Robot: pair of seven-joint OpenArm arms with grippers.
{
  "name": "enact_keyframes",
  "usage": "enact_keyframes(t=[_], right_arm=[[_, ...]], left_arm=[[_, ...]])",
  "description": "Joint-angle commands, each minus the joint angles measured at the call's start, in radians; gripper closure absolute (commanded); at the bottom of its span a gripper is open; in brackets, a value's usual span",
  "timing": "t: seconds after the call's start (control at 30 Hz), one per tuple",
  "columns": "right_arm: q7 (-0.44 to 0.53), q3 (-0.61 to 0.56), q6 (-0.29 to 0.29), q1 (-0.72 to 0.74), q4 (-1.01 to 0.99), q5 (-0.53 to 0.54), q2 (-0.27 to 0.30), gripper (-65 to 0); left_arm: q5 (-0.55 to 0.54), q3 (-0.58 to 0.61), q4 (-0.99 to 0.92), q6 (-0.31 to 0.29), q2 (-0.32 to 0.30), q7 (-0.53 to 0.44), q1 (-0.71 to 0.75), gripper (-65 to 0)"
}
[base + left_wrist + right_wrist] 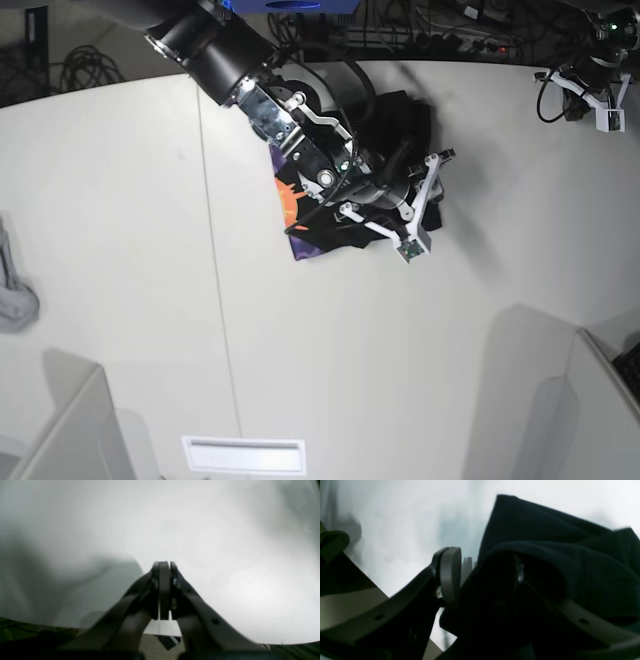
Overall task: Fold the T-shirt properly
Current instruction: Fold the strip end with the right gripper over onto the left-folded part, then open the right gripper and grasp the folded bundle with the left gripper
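My right pincer is part open over the bunched black cloth T-shirt; left pincer, pressed together, sits well apart.

Base cam overhead, looks down on table. Wrist cams close-up along tools; right shares T-shirt w/ base.

White table, seam line across it; cables beyond far edge; white slotted panel near front.
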Motion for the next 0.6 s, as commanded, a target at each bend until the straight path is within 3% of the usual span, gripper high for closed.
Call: enact_keyframes(t=[0.0,0.17,0.43,0.57], right_arm=[[0.02,-0.01,0.008,0.03,0.009,0.006,-0.019,-26.4],[0.022,-0.096,0.008,0.091,0.006,0.014,-0.022,-26.4],[0.094,-0.123,0.01,0.2,0.003,0.25,-0.022,-26.3],[0.097,-0.174,0.08,0.249,0.026,0.342,-0.016,-25.8]], left_arm=[[-0.014,-0.008,0.01,-0.008,-0.012,-0.017,0.006,0.0],[-0.014,-0.008,-0.037,-0.008,-0.015,-0.017,0.005,0.0],[-0.014,-0.008,-0.041,-0.008,-0.012,-0.017,0.006,0.0],[-0.014,-0.008,-0.041,-0.008,-0.012,-0.017,0.006,0.0]])
